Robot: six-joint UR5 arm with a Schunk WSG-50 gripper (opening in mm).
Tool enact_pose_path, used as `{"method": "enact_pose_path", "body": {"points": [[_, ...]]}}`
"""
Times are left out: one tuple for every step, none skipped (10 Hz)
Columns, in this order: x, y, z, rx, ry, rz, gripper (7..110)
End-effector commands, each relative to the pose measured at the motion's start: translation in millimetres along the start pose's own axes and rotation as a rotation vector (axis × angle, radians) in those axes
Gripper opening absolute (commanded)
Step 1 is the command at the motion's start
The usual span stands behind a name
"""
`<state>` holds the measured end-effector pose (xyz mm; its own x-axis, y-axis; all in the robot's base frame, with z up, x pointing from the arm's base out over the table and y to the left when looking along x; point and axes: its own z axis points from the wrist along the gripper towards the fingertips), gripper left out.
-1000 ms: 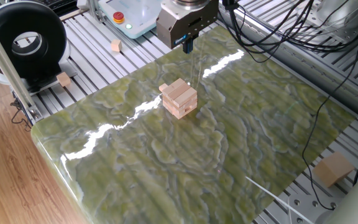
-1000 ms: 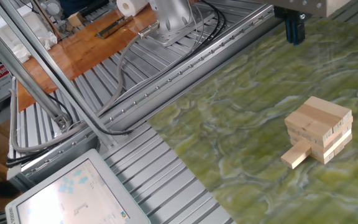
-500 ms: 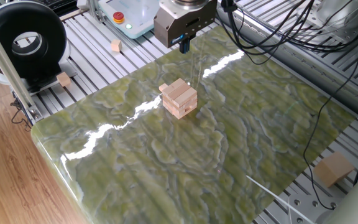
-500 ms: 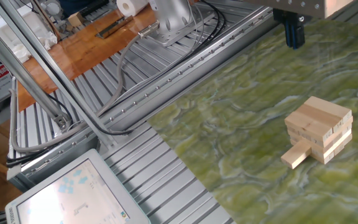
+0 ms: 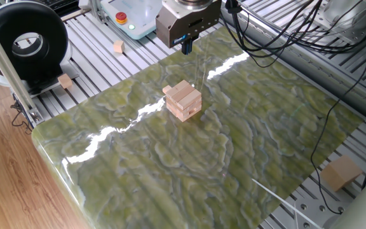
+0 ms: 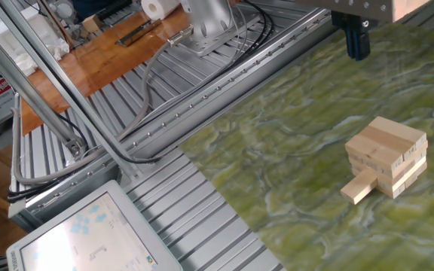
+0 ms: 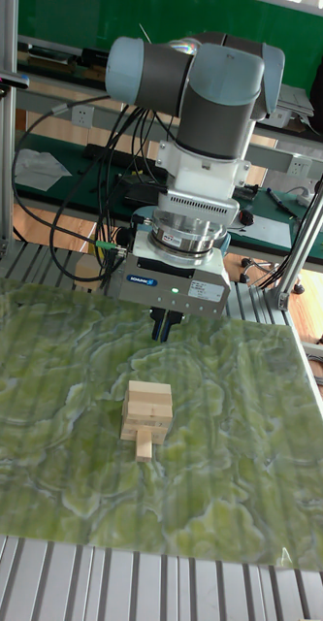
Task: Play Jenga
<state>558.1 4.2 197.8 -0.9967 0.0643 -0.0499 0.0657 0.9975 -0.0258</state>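
Fingers (image 7: 164,328) (seemingly closed) above blocky Jenga (image 7: 146,410)

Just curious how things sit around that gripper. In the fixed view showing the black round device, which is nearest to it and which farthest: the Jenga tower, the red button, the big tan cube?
From the gripper:
1. Jenga tower, mid-table, nearest.
2. Red button, on the pale box at the back edge.
3. Big tan cube, off the far corner, farthest.

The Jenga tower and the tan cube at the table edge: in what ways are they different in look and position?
The Jenga tower is made of many pale oblong blocks in crossed layers, with one block sticking out low down; the tan cube is a single solid piece. The tower stands on the green marbled table surface; the cube sits off it, on the ribbed metal frame. The cube looks darker than the tower. Both appear wooden and untouched by the gripper.
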Motion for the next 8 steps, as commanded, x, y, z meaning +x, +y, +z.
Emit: {"method": "enact_pose_path", "body": {"points": [[4.8, -2.8, -1.2, 0.008, 0.019, 0.027, 7], [-1.0, 2.6, -1.2, -0.013, -0.003, 0.030, 7], [-9.8, 2.0, -1.4, -0.012, -0.039, 0.021, 7], [-16.6, -2.1, -1.7, 0.005, -0.066, 0.005, 7], [-19.7, -3.8, -2.0, 0.013, -0.079, -0.012, 7], [-20.3, -7.6, -2.1, 0.028, -0.081, -0.026, 7], [-20.3, -7.6, -2.1, 0.029, -0.081, -0.031, 7], [-18.8, -6.9, -2.0, 0.026, -0.074, -0.032, 7]]}}
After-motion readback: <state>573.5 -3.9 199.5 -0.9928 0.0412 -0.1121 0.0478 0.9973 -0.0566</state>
